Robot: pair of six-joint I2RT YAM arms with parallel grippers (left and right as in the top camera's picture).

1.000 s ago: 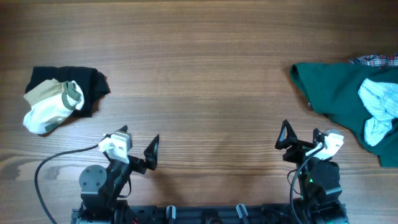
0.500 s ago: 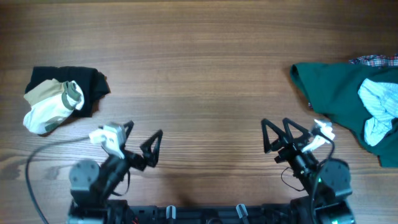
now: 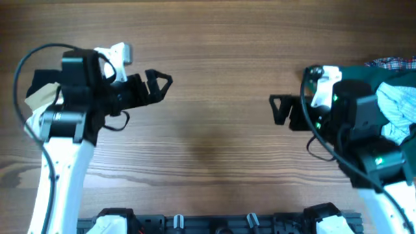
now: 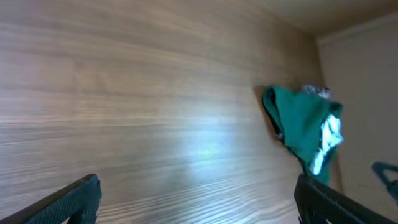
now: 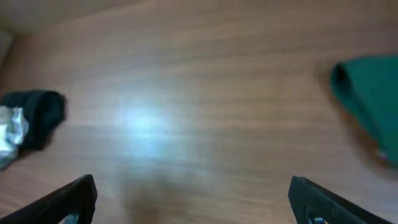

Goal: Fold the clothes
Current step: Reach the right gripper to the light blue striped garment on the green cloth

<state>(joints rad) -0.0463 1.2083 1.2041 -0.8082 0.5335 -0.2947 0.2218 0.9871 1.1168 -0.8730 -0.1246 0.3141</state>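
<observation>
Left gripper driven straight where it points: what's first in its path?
Likely the tabletop: the wrist view of the left gripper shows only wood between its open fingers. The dark green garment lies farther on, to the right; depth unclear.

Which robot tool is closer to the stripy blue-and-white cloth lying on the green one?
Right. The right tool is on the same side of the table as the striped garment, pointing away from it. The left tool is far off on the opposite side.
</observation>
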